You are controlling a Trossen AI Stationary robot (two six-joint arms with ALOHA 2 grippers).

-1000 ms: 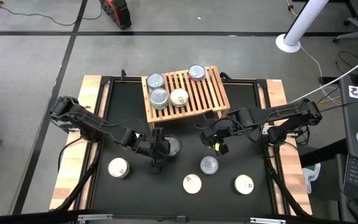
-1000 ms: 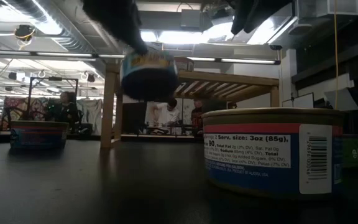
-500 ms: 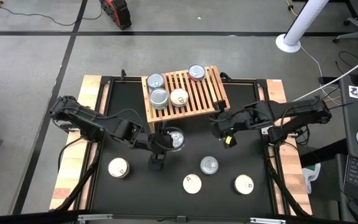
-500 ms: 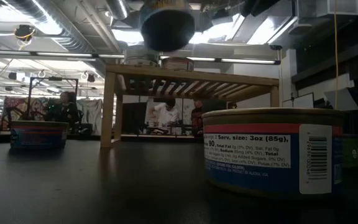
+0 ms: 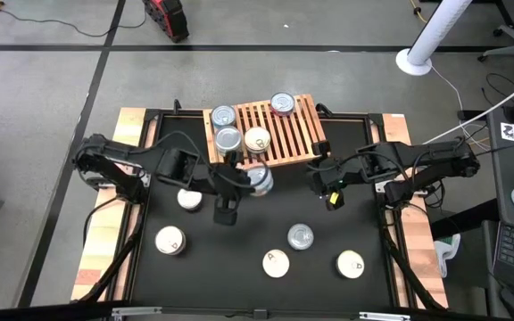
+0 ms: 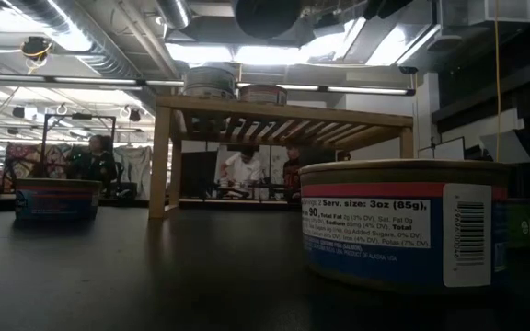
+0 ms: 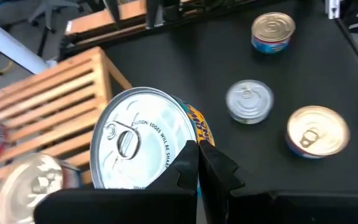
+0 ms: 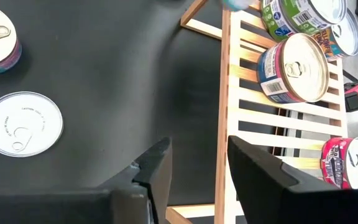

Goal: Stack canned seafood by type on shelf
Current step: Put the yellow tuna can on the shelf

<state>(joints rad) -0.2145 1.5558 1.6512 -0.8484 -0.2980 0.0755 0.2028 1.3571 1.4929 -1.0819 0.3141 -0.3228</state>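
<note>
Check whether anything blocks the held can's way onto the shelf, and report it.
Nothing visible does. The left hand holds the silver-lidded can just off the shelf at its near edge. The near slats beside the cream-lidded can are bare; the other cans sit farther back.

You had a silver-lidded tin [image 5: 259, 177] with a blue and yellow side label raised off the black tabletop just at the near edge of the light-wood slatted shelf [image 5: 288, 132]. On the shelf stood two silver-lidded tins [image 5: 227, 127] at its left end, a cream-lidded tin [image 5: 257, 139] beside them, and a red-labelled tin [image 5: 282, 103] at the far right. Five more tins [image 5: 301, 236] lay flat on the tabletop, near the front.
</note>
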